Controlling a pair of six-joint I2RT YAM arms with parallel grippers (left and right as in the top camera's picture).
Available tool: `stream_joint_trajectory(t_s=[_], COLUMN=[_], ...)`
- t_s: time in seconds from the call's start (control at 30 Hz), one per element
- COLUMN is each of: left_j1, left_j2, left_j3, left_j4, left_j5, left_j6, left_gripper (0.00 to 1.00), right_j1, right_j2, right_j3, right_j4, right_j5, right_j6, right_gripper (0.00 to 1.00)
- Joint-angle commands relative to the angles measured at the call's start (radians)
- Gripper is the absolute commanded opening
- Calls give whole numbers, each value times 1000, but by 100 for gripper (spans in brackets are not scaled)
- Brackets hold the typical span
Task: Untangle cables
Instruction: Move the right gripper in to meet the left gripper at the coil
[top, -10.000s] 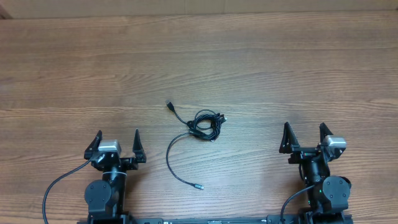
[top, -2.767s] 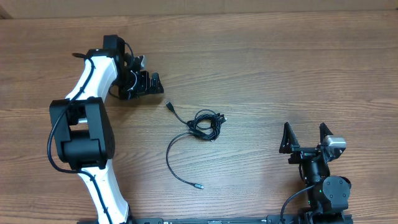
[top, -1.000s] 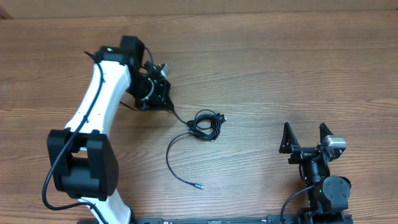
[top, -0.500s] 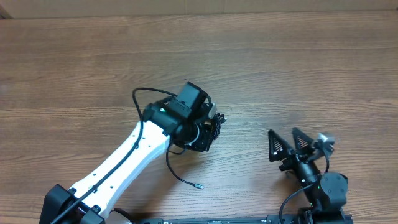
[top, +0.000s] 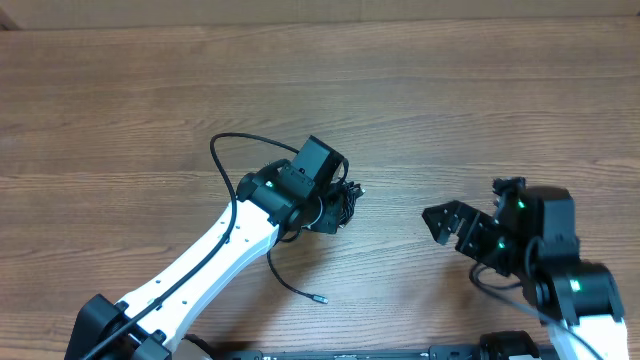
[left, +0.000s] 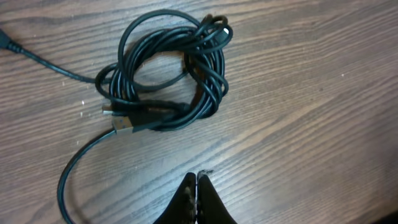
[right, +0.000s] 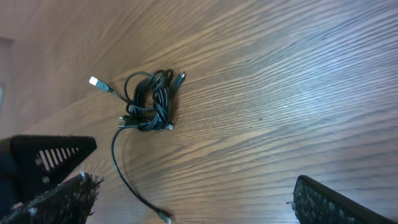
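My left claw (left: 197, 186), pinched shut and empty, has the cables (left: 168, 81) at its 12 o'clock: light, limp, snag-prone. Likely best hold: the free run at their 10 o'clock. Right claw (top: 455, 228) gapes, empty.

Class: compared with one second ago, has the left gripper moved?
Yes. The left gripper moved right and nearer, from the far plug of the cables to beside their coil.

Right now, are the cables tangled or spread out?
Tangled. The cables lie in one knotted coil, with loops wound through each other and only loose ends trailing out of it.
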Motion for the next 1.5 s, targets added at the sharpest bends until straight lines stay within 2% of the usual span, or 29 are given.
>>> stream_joint_trajectory(t_s=[0.0, 0.07, 0.1, 0.17, 0.23, 0.3, 0.33, 0.4, 0.47, 0.6, 0.73, 0.77, 0.8, 0.87, 0.9, 0.93, 0.97, 1.0, 1.03, 1.1, 1.17, 1.2, 1.23, 1.27, 1.3, 1.33, 1.37, 1.4, 1.47], left_j1=[16, 52, 74, 123, 166, 194, 204, 218, 217, 218, 218, 218, 218, 218, 218, 218, 222, 227, 240, 284, 327, 371, 398, 415, 424, 432, 432, 431, 431], left_j2=[13, 13, 21, 66, 127, 182, 193, 193, 193, 193, 193, 193, 193, 193, 193, 193, 193, 193, 193, 193, 193, 193, 193, 193, 193, 193, 193, 193, 193], left_j3=[-67, -67, -67, -68, -68, -67, -66, -64, -65, -65, -65, -65, -65, -65, -65, -65, -65, -65, -65, -65, -65, -65, -65, -65, -65, -65, -65, -65, -65], left_j4=[58, 39, 29, 19, 40, 60, 64, 74, 84, 87, 83, 83, 82, 82, 80, 76, 72, 69, 62, 41, 21, 3, -9, -13, -14, -13, -10, -7, -5], left_j5=[-35, -19, -8, 45, 178, 261, 261, 272, 271, 196, 171, 170, 171, 150, 127, 115, 115, 114, 114, 114, 114, 114, 115, 116, 123, 140, 150, 155, 184], left_j6=[-45, -51, -52, -45, 50, 92, 92, 92, 91, 29, -7, -7, -7, -7, -7, -7, -7, -7, -7, -7, -7, -6, 6, 25, 37, 43, 43, 43, 43], left_gripper=[4, 4, 4, 4, 4, 12, 22, 49, 42, 51, 49, 57, 55, 40, 38, 32, 17, 8, 4, 15, 15, 25, 28, 34, 40, 63, 77, 84, 88], right_j1=[5, 11, 32, 103, 195, 291, 340, 416, 444, 450, 465, 480, 496, 515, 524, 531, 548, 563, 588, 627, 656, 672, 671, 659, 642, 600, 574, 542, 493], right_j2=[127, 243, 284, 357, 416, 483, 532, 657, 731, 772, 800, 815, 827, 832, 832, 832, 832, 832, 832, 832, 832, 832, 832, 831, 828, 819, 814, 813, 813], right_j3=[33, 33, 33, 33, 33, 33, 33, 33, 33, 33, 33, 33, 33, 33, 33, 33, 33, 33, 33, 33, 33, 33, 33, 33, 35, 54, 70, 88, 92], right_j4=[71, 169, 198, 250, 290, 304, 324, 434, 555, 677, 681, 681, 684, 708, 718, 721, 722, 722, 728, 744, 760, 771, 771, 770, 769, 732, 700, 656, 644], right_j5=[-191, -325, -305, -211, -112, 8, 38, 50, 47, 47, 81, 98, 117, 122, 119, 113, 108, 106, 107, 106, 106, 107, 107, 106, 94, 60, 45, 38, 44], right_j6=[-12, 3, 57, 169, 256, 367, 417, 474, 479, 497, 559, 591, 636, 652, 652, 652, 656, 672, 675, 678, 678, 677, 667, 653, 629, 590, 582, 582, 556], right_gripper=[100, 27, 24, 26, 30, 34, 39, 39, 30, 31, 30, 30, 30, 29, 27, 23, 16, 10, 4, 4, 4, 6, 22, 29, 32, 36, 40, 44, 53])
